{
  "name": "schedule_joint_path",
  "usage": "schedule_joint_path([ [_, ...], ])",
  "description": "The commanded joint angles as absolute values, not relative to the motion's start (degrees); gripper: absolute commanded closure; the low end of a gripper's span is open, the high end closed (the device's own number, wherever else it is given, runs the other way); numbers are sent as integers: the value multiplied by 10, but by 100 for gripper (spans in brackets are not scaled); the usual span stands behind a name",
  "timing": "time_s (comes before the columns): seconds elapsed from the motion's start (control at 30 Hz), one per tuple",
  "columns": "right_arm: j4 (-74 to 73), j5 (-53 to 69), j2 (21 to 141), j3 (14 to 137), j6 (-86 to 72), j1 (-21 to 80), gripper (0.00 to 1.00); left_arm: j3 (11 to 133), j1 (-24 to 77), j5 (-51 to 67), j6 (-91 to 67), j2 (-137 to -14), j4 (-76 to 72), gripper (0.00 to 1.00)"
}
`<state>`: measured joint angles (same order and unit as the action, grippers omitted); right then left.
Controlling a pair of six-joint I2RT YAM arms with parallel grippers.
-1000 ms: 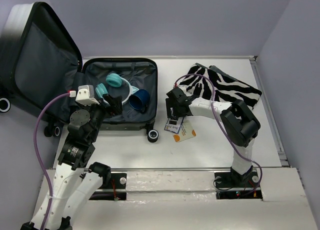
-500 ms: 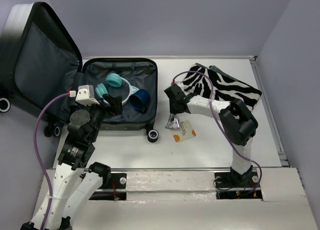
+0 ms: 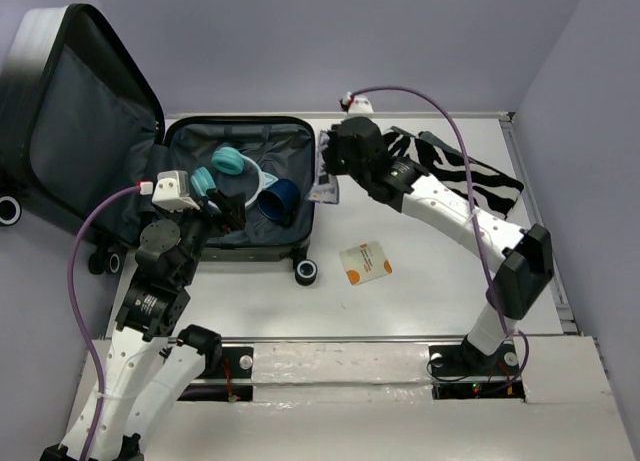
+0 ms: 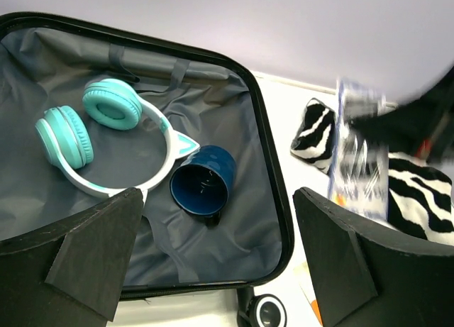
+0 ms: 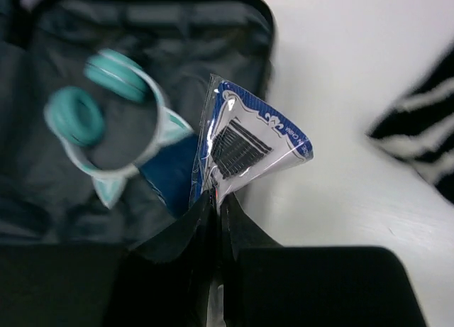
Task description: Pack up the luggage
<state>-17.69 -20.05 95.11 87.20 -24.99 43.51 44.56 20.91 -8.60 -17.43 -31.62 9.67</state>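
I see a zebra-striped cloth (image 3: 480,176) and an orange-and-white card (image 3: 365,263) on the table (image 3: 430,281) to the right, while teal headphones (image 3: 228,163) and a blue mug (image 3: 280,201) take up the luggage floor. The luggage (image 3: 270,139) lies open at the table's left, dark grey lining showing, lid raised, wheels toward me. My right gripper (image 5: 213,199) is clenched on a packet of hairpins (image 5: 245,142) over its right rim; my left gripper (image 4: 218,196) hangs spread wide above the headphones.

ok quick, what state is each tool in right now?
Left tool: open, holding nothing, above the open luggage.
Right tool: closed on the hairpin packet, pinching its middle.
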Motion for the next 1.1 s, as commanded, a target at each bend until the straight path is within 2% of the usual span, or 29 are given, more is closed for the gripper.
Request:
schedule_joint_path([
  [0.0, -127, -82, 1071, 1032, -251, 478, 93, 454, 208, -85, -169, -311, 69, 1],
  [0.03, -127, -59, 1101, 1075, -258, 484, 92, 454, 207, -86, -169, -311, 69, 1],
  [0.07, -128, -32, 1158, 1161, -274, 490, 86, 453, 207, -86, -169, -311, 69, 1],
  [0.1, -130, 21, 1186, 1203, -280, 497, 45, 453, 207, -86, -168, -311, 69, 1],
  [0.13, -138, 36, 1213, 1242, -285, 497, 16, 453, 207, -87, -167, -311, 69, 1],
  [0.17, -188, 42, 1257, 1324, -283, 497, 0, 453, 207, -88, -168, -310, 69, 1],
  [0.27, -240, -3, 1254, 1328, -254, 497, 0, 453, 208, -90, -166, -306, 71, 1],
  [0.37, -203, -70, 1151, 1145, -222, 486, 0, 454, 213, -86, -166, -302, 69, 1],
  [0.4, -191, -94, 1086, 1036, -217, 479, 0, 453, 214, -86, -166, -301, 69, 1],
  [0.47, -172, -116, 1024, 933, -207, 471, 0, 452, 218, -85, -166, -301, 69, 1],
  [0.5, -171, -137, 966, 841, -207, 461, 0, 450, 220, -73, -166, -301, 62, 1],
  [0.57, -174, -142, 913, 756, -215, 446, 4, 442, 225, -37, -167, -310, 49, 1],
  [0.63, -178, -122, 868, 682, -231, 427, 12, 437, 227, 55, -183, -320, 20, 1],
  [0.67, -178, -109, 832, 616, -248, 402, 15, 432, 228, 113, -190, -334, 8, 1],
  [0.73, -177, -71, 805, 562, -262, 378, 17, 434, 231, 161, -214, -356, -18, 1],
  [0.83, -178, -40, 786, 497, -275, 353, 21, 445, 242, 235, -250, -405, -32, 12],
  [0.9, -178, -30, 786, 471, -284, 339, 23, 446, 273, 227, -270, -441, -38, 21],
  [0.97, -176, -27, 783, 458, -290, 332, 25, 444, 364, 181, -284, -479, -40, 23],
  [1.0, -171, -29, 777, 443, -295, 316, 27, 440, 425, 101, -296, -508, -40, 23],
  [1.03, -160, -17, 769, 429, -294, 300, 29, 433, 469, 81, -304, -537, -43, 23],
  [1.07, -160, -17, 769, 429, -294, 300, 29, 432, 469, 63, -313, -537, -43, 24],
])
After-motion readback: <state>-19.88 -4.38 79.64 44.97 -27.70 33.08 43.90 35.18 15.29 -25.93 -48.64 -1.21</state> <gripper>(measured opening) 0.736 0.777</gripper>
